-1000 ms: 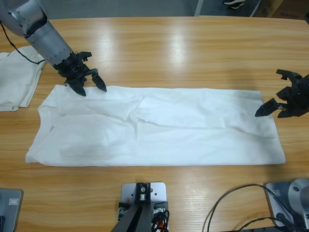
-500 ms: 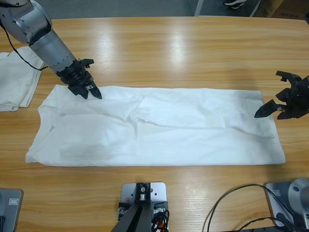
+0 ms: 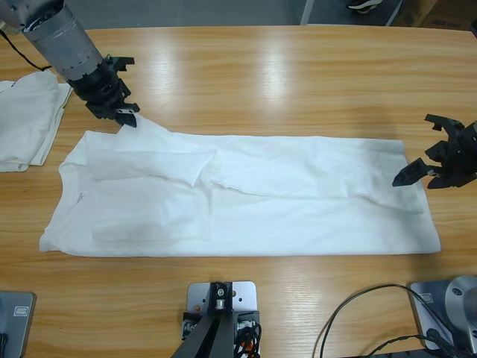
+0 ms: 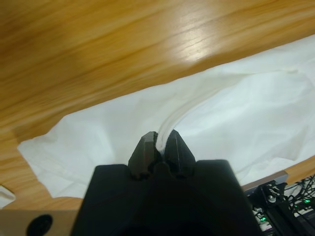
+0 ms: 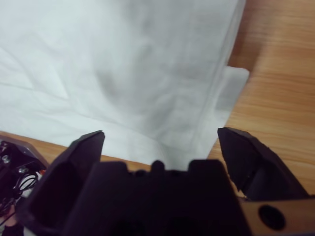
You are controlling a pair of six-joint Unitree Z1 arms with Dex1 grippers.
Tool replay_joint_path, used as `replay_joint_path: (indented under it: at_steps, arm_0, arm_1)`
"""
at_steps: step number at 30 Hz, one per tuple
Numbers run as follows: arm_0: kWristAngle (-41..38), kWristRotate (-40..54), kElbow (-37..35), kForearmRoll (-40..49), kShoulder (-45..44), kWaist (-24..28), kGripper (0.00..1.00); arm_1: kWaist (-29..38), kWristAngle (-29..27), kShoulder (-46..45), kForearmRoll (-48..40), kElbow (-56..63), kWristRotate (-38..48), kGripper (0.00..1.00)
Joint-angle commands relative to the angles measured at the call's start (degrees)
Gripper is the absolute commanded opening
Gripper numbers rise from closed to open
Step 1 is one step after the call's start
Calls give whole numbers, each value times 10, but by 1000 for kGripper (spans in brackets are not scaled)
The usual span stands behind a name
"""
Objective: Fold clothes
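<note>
The left gripper has its two black jaws pressed tight on a raised fold of the white shirt. In the left wrist view the thin ridge of cloth runs straight out from between the tips, and the rest of the shirt spreads flat beyond them. From above, the left gripper pinches the shirt's far edge near one end and lifts it into a small peak.

The right gripper has its jaws spread wide with nothing in them. The shirt's other end lies just past the tips, with a small flap of cloth sticking out to one side. From above, the right gripper sits just beside that end.

Only part of each arm shows.

A second pile of white cloth lies on the wooden table beside the left arm, cut off by the picture's edge.
</note>
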Motion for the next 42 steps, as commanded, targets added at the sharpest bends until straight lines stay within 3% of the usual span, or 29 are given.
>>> replay_joint_path:
  at_steps: [1, 9, 14, 18, 21, 22, 23, 24, 30, 33, 35, 39, 42]
  arm_0:
    - [10, 6, -8, 7, 39, -26, 0]
    - [44, -24, -100, 19, 36, -25, 0]
    - [41, -37, -67, 34, 45, -24, 0]
    - [-28, -26, -62, 49, 59, -25, 0]
    - [-35, -18, -42, 74, 66, -26, 0]
    - [-28, -18, -35, 73, 63, -26, 261]
    - [-20, -15, -31, 69, 57, -30, 820]
    - [-3, -14, -32, 65, 45, -34, 963]
    - [116, -76, -45, 129, -61, -56, 968]
    - [139, -76, -28, 144, -95, -57, 968]
    - [125, -90, -31, 149, -113, -70, 968]
    - [73, -141, -29, 141, -103, -152, 971]
    - [63, -177, -16, 93, -73, -185, 979]
  arm_1:
    - [5, 7, 0, -7, 19, 11, 941]
    - [5, 7, 1, -9, 21, 12, 941]
    - [5, 8, 1, -12, 23, 13, 941]
    - [5, 9, 2, -14, 24, 13, 941]
    - [5, 9, 3, -14, 25, 13, 941]
    - [5, 9, 3, -15, 25, 13, 941]
    - [5, 9, 2, -15, 26, 13, 941]
    - [5, 9, 0, -15, 26, 13, 941]
    - [5, 11, -8, -15, 29, 13, 945]
    - [5, 11, -8, -15, 29, 13, 945]
    - [5, 11, -8, -16, 29, 13, 945]
    - [5, 10, -8, -18, 29, 13, 945]
    - [5, 7, -11, -19, 29, 14, 945]
